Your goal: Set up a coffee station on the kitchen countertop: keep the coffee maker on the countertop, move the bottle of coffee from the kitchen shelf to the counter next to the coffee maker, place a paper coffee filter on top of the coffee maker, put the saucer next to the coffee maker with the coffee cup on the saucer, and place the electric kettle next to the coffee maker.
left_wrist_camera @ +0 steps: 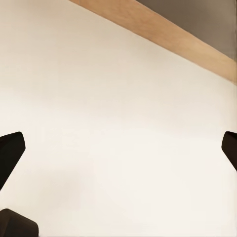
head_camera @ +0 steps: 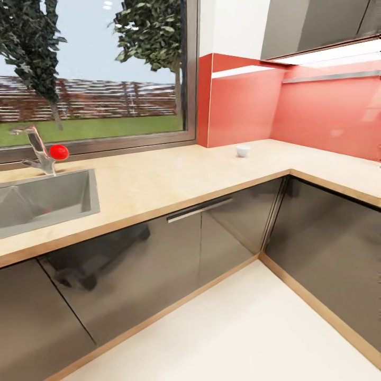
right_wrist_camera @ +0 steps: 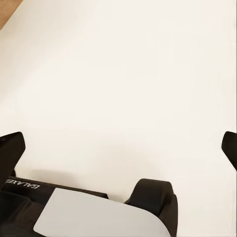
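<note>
Light-wood countertop (head_camera: 159, 185), one L-shaped slab, running from 9 o'clock across the head view and turning at the corner toward 3 o'clock. One small white coffee cup (head_camera: 243, 151) at about 1 o'clock on that slab, near the corner, standing upright and alone, just before the coral-red backsplash (head_camera: 317, 116). One steel sink (head_camera: 47, 198) sunk into the slab at 9 o'clock, one faucet (head_camera: 37, 151) behind it, one red round thing (head_camera: 59, 152) beside the faucet; cannot tell what it is. One window (head_camera: 90, 69) at 11 o'clock, with two trees and a slatted fence beyond the glass. Grey glossy cabinet fronts (head_camera: 159, 259) below the slab, one long bar handle (head_camera: 199, 210) near the centre. Pale floor (head_camera: 238, 333) at 5 o'clock, edged by a wooden plinth.

Left gripper (left_wrist_camera: 118, 148) over pale floor in the left wrist view, two dark fingertips (left_wrist_camera: 10, 153) at opposite edges of the picture, spread wide, nothing between them; one wooden strip (left_wrist_camera: 168, 34) and grey front beyond. Right gripper (right_wrist_camera: 118, 143) likewise over pale floor, two dark fingertips (right_wrist_camera: 11, 148) far apart, spread wide and holding nothing.
</note>
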`<state>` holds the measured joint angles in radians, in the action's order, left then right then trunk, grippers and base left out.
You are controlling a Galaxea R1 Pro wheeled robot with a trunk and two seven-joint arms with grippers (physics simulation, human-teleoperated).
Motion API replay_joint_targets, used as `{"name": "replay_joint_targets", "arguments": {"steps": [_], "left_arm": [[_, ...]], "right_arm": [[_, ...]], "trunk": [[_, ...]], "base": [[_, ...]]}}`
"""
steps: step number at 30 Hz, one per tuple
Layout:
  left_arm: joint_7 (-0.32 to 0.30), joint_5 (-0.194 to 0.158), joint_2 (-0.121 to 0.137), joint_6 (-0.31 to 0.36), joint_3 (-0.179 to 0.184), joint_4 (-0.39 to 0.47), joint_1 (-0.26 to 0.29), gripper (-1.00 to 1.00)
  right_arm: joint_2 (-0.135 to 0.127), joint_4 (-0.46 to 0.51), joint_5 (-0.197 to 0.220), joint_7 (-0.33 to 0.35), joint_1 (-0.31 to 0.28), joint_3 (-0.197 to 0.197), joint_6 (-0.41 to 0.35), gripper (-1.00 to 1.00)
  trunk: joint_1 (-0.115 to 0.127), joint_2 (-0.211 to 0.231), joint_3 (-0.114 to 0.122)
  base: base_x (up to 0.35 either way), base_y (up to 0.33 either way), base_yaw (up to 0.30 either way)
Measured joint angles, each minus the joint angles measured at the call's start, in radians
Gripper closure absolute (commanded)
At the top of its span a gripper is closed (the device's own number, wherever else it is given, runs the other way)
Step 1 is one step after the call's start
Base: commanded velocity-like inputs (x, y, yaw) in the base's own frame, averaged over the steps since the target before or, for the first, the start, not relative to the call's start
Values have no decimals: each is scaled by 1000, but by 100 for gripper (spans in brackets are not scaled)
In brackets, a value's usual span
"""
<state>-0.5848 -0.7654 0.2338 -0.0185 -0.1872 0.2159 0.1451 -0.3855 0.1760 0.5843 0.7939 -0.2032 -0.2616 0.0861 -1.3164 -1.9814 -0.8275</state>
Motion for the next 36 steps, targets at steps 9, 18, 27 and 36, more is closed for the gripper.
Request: {"name": "replay_joint_targets", "arguments": {"steps": [9, 18, 27, 36], "left_arm": [[0, 0, -2, -2, 0, 0, 0, -100], [0, 0, -2, -2, 1, 0, 0, -100], [0, 0, -2, -2, 1, 0, 0, -100], [0, 1, -2, -2, -1, 1, 0, -100]], "right_arm": [[1, 0, 0, 0, 0, 0, 0, -100], [3, 0, -1, -1, 0, 0, 0, -100], [15, 0, -59, -92, 0, 0, 1, -100], [15, 0, -67, -98, 0, 0, 1, -100]], "trunk": [[0, 0, 0], [0, 0, 0], [0, 0, 0], [0, 0, 0]], "base": [[0, -304, 7], [0, -305, 193], [0, -283, 267], [0, -42, 271]]}}
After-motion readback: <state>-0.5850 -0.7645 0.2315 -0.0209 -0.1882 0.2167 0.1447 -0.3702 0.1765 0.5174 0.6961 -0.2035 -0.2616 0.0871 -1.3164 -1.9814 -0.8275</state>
